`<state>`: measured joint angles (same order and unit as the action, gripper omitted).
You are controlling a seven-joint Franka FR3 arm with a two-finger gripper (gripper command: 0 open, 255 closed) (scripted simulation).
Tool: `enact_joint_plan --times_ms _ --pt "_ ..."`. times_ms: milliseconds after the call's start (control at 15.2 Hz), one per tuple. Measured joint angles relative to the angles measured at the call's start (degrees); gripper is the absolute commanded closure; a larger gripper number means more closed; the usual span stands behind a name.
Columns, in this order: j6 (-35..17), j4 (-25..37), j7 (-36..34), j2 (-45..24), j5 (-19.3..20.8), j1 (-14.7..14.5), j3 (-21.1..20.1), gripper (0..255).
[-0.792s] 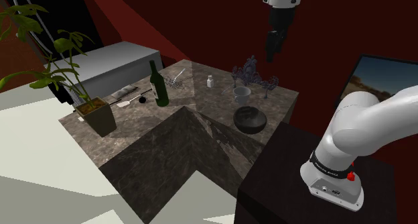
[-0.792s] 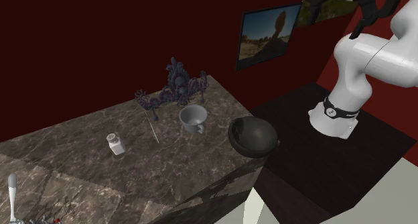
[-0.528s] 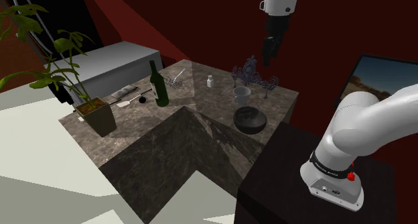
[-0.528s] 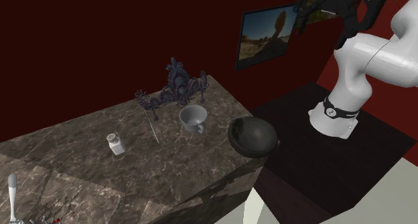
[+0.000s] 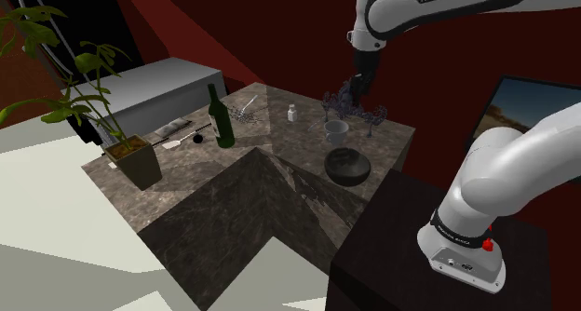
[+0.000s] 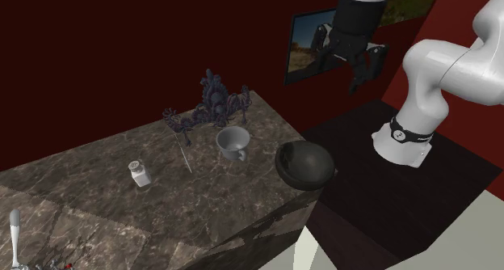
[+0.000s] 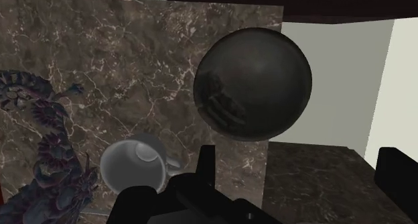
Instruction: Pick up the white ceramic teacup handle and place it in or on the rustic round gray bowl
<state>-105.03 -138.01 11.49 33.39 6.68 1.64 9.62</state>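
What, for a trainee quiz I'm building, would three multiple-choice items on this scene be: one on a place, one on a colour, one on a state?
1. Where is the cup?
A. inside the bowl
B. upright on the counter, beside the bowl
C. upside down on the bowl

2. What colour is the bowl?
A. white
B. red
C. very dark grey

3. What state is the end effector in?
A. open, holding nothing
B. shut on the cup
C. shut on the bowl

Answers:
1 B: the cup stands on the marbled top, apart from the bowl.
2 C: the wrist view shows the bowl nearly black.
3 A: its fingers stand apart in the air with nothing clasped between them.
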Motion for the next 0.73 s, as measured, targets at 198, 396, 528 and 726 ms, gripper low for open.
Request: enact_joint_plan --times_ms 198,396,528,726 --pt "-5.59 -0.22 1.14 -5.28 0.33 0.09 1.5 0" --pt "-11.01 0.02 2.57 -10.82 0.37 0.21 3.09 0" --pt "-14.15 0.35 3.95 -14.22 0.31 0.45 4.32 0" --pt "-19.06 1.69 5.24 -20.39 -0.61 0.23 5.42 0"
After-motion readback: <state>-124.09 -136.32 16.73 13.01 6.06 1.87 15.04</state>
